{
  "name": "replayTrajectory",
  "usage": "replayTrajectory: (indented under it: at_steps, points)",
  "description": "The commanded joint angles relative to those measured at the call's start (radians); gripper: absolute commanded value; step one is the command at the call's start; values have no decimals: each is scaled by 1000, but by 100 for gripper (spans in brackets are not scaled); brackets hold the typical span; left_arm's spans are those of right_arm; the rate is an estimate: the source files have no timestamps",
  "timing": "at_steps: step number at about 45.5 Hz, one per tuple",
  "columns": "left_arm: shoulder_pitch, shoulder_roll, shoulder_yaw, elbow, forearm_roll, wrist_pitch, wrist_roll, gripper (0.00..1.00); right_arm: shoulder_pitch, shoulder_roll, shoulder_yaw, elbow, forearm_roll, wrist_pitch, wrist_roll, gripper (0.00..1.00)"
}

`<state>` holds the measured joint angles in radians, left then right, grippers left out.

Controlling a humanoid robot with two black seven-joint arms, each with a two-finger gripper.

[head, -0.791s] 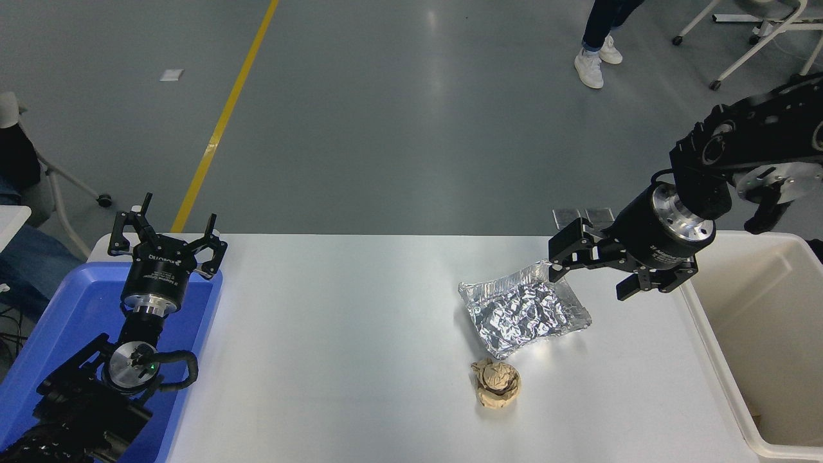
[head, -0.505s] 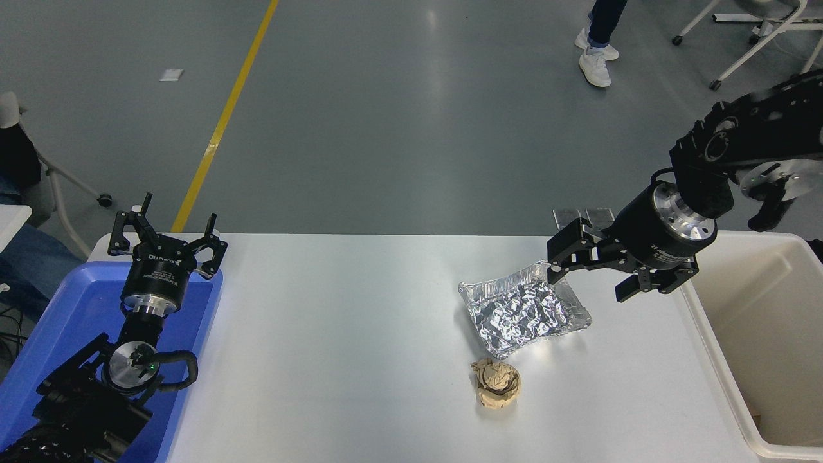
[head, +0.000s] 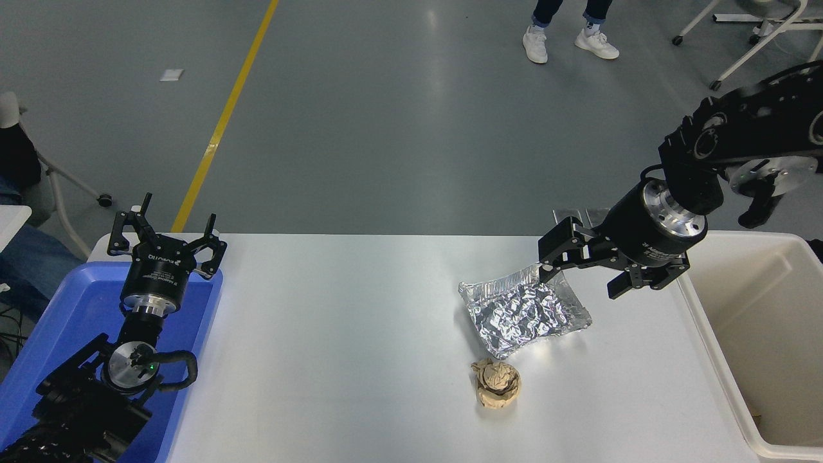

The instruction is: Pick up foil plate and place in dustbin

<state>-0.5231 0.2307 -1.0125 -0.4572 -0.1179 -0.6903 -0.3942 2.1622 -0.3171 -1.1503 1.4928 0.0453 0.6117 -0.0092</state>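
Right gripper (head: 582, 270) open, over far right corner of foil plate (head: 524, 310) on table (head: 334, 334); dustbin (head: 759, 334) right. Left gripper (head: 166, 243) open, parked; gripper lettering unreadable.

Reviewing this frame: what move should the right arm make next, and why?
Probably lower the right gripper a long way onto the far right rim of the foil plate and close. Its jaws are open, with one finger over that corner, and the plate lies flat on the table, not yet gripped. The dustbin waits just to the right.
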Motion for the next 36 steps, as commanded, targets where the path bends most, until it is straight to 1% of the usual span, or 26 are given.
replayTrajectory:
  at_steps: [1,5,12,16,23,32,36]
  points:
    - [0,-1,0,0,0,0,0,100,-1,4,7,-13,-7,-1,2,100]
    - [0,1,2,0,0,0,0,100,-51,-7,46,-48,-27,-7,0,100]
    - [0,1,2,0,0,0,-2,100,-168,-42,98,-126,-139,-73,2,100]
    - [0,1,2,0,0,0,0,100,-240,-43,118,-178,-176,-108,5,100]
    - [0,1,2,0,0,0,0,100,-354,-46,175,-232,-284,-133,5,100]
    - [0,1,3,-1,0,0,0,100,-567,-40,216,-402,-484,-317,6,100]
    - [0,1,3,0,0,0,0,100,-669,-13,225,-500,-533,-436,6,100]
